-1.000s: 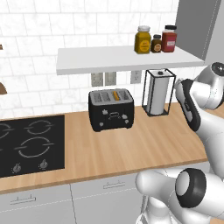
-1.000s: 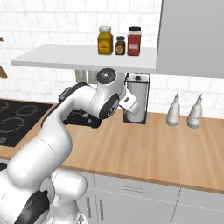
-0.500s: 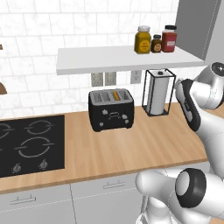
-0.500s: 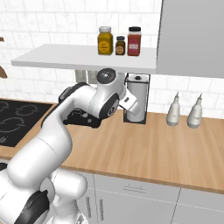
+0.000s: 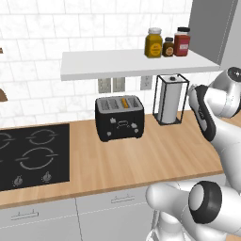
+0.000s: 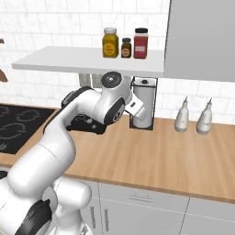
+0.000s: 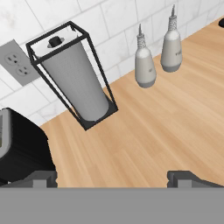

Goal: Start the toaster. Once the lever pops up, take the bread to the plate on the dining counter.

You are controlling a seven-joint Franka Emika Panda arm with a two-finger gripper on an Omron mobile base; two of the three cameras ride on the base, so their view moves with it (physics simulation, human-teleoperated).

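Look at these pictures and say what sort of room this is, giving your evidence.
A rendered home kitchen, most likely: a boxy glossy black toaster stands on a light-wood counter beside a black stove top with knobs, against white tiled wall.

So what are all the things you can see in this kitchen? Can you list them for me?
toaster: one, glossy black, on the wood counter by the wall
bread: one slice, golden-tan, in a toaster slot
levers: two, grey, left and right on the toaster's front
stove: one, black, set in the counter left of the toaster
paper towel holder: one, black wire frame with a white roll, right of the toaster
jars: three, yellow, brown and red, on the white shelf
bottles: two, grey-white, by the wall
wall outlets: three, grey, under the shelf
gripper: one, dark fingertips, open, above the counter
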